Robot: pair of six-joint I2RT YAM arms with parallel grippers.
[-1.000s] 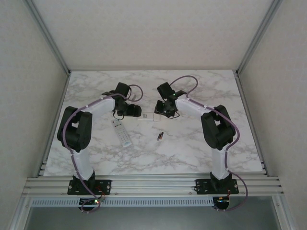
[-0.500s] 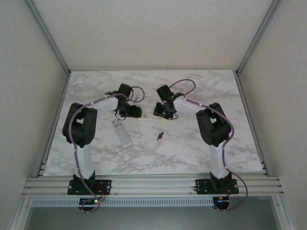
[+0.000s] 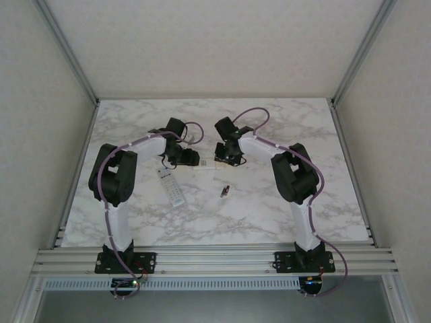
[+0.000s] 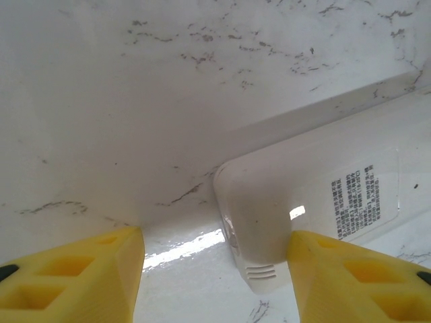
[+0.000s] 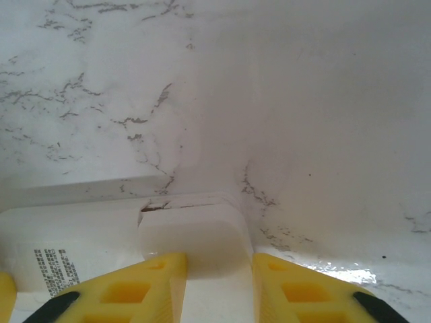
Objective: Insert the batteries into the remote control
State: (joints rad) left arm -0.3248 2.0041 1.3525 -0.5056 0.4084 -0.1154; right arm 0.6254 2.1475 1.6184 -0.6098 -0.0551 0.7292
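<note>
While the batteries [image 3: 225, 191] lie loose on the surface [image 3: 283, 215], well apart from the label-up remote control [image 3: 207, 164] farther out, the half-open left fingers [image 4: 74, 276] leave a gap at one end and the narrowly parted right fingers [image 5: 135, 289] straddle the other, contact indeterminate, so uneven closure can skew it.

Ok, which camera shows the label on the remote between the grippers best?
Left wrist: the label is large and nearly whole. Right wrist catches part of it low left; top external gives a tiny mark.
</note>
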